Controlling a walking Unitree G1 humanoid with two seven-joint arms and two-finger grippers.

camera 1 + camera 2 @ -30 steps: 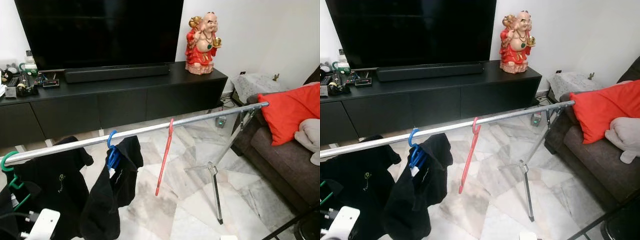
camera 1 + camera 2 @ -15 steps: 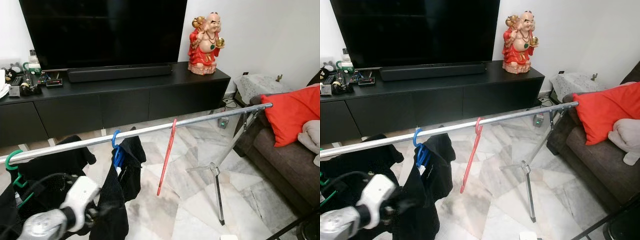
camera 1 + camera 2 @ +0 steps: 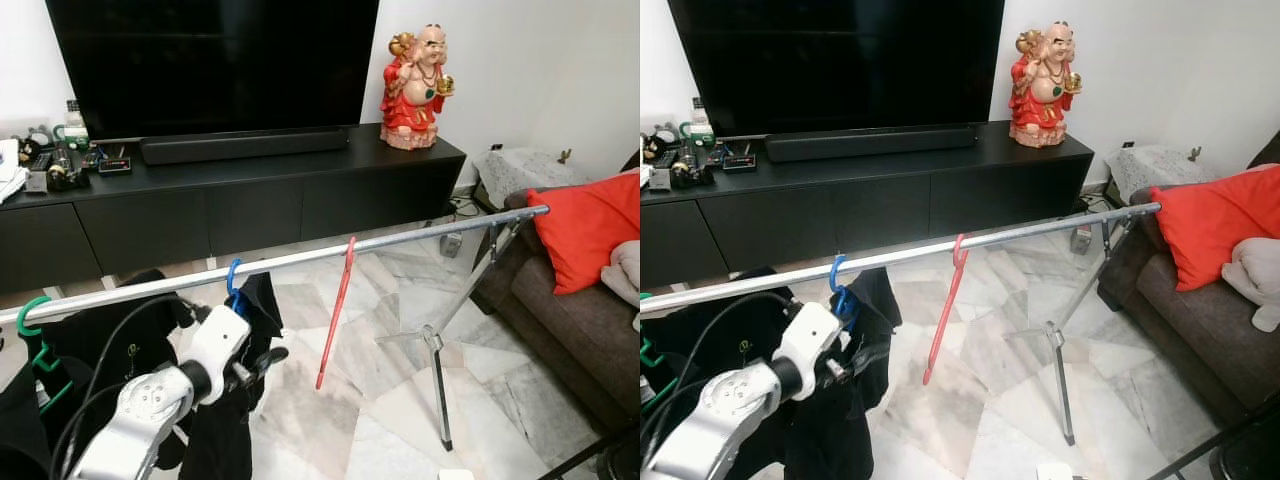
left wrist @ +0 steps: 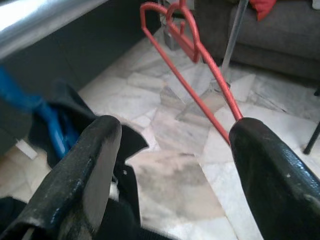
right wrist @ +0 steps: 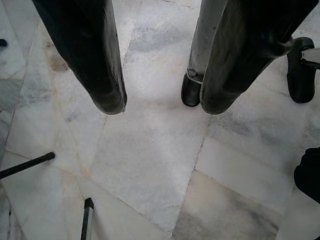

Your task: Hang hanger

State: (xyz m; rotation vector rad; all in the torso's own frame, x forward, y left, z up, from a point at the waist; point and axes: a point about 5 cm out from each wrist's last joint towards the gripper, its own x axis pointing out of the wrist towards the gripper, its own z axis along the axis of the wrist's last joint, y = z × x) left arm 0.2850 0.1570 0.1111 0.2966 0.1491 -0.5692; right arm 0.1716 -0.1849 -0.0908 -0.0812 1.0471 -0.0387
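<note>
Since a second ago the left arm has been rising from the lower left corner of the head views, and its left gripper [image 3: 262, 362] is now reaching up toward the metal rail [image 3: 400, 240], sitting just below it and in front of the black garment [image 3: 875, 340] that is hanging from the blue hanger [image 3: 232, 290]. Its two black fingers [image 4: 90, 170] are standing wide apart with nothing between them, and the wrist view is looking through that gap at the red hanger [image 3: 337, 312]. That red hanger is hanging empty by its hook on the rail, just to the right of the blue one and apart from the gripper. A green hanger [image 3: 28, 330] with dark clothing is hanging at the rail's left end. The right gripper [image 5: 162, 107] is hanging idle, its fingers spread and pointing down at the marble floor [image 5: 150, 165].
</note>
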